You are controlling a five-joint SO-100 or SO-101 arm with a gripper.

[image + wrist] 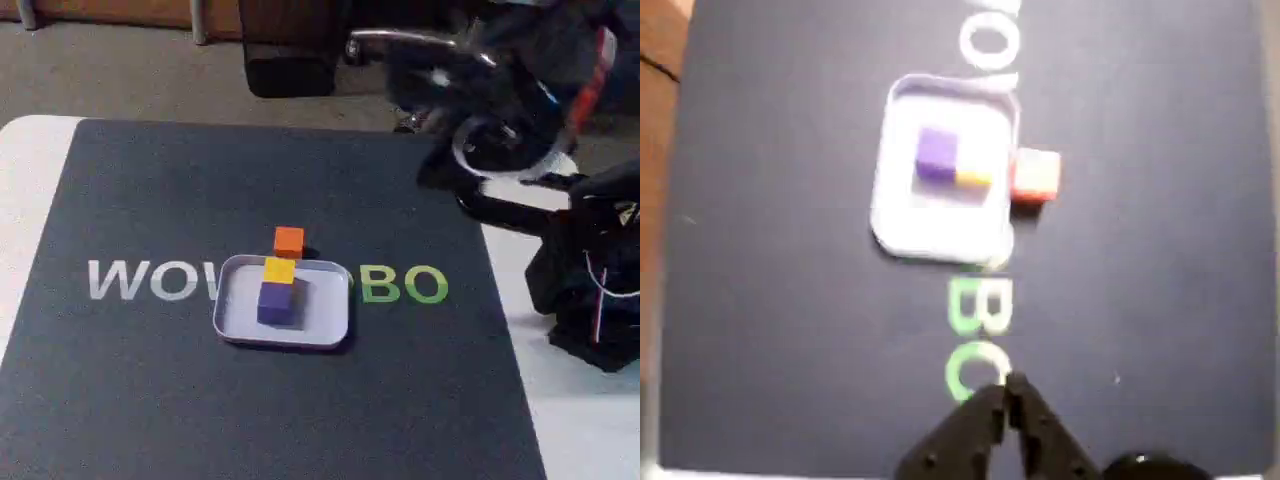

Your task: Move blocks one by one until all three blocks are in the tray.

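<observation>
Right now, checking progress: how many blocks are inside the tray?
2. The purple block and yellow block sit touching inside the tray. The orange block rests on the mat just outside its rim.

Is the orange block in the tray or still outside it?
Outside. The orange block sits on the dark mat against the tray rim in the wrist view; only yellow and purple lie inside.

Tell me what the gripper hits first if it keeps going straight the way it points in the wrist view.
Probably the tray or the orange block just outside its rim. The gripper, shut and empty, points up the mat over the green lettering towards the gap between them. Depth is unclear, so it may meet the mat first.
</observation>
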